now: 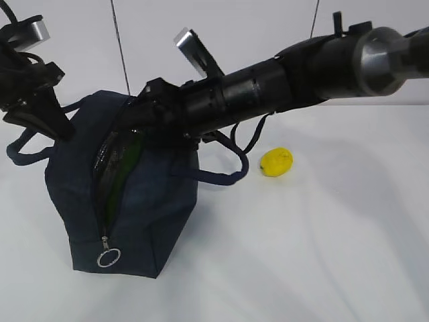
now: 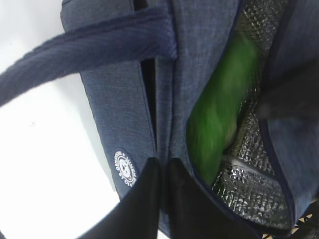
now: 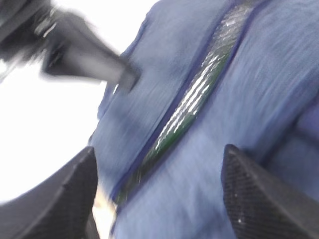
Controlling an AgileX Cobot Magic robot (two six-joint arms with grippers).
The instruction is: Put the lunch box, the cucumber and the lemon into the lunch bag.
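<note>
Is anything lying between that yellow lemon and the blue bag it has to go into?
Nothing visible on the table. The lemon sits apart to the right of the lunch bag, with bare tabletop between. Only the bag's drooping handle and the right arm above the opening lie that way.

Under my spread right gripper (image 3: 159,199) the lunch bag (image 1: 151,221) mouth is a narrow slit, the cucumber (image 2: 219,119) filling it; my left gripper (image 2: 162,199) crowds the left side.
</note>
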